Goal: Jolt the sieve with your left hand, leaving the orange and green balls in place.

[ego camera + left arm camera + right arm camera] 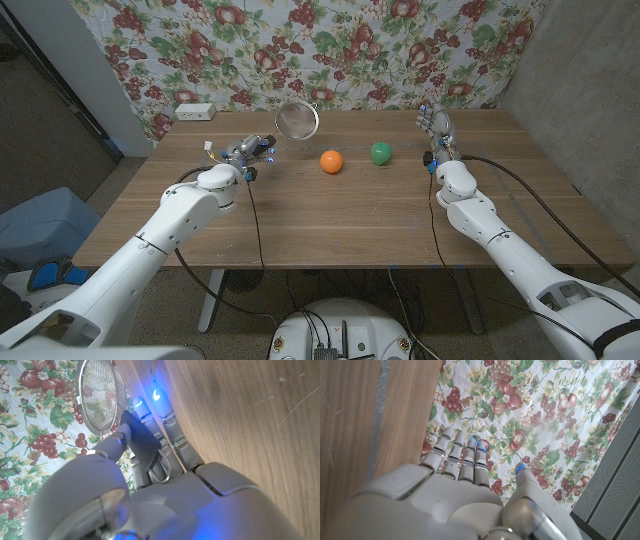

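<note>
A round metal sieve (pixel 297 119) — fine silvery mesh in a bright rim, dark handle — is held up on edge over the tabletop (pixel 330 220) by the left hand (pixel 247 152). The right hand (pixel 436 128) is seen empty, fingers straight.

A wooden surface (pixel 330 215) stands before a floral cloth (pixel 330 45) hung across the back. A white power strip (pixel 194 111) lies at its far left corner. A blue bin (pixel 45 225) sits on the floor at left.
</note>
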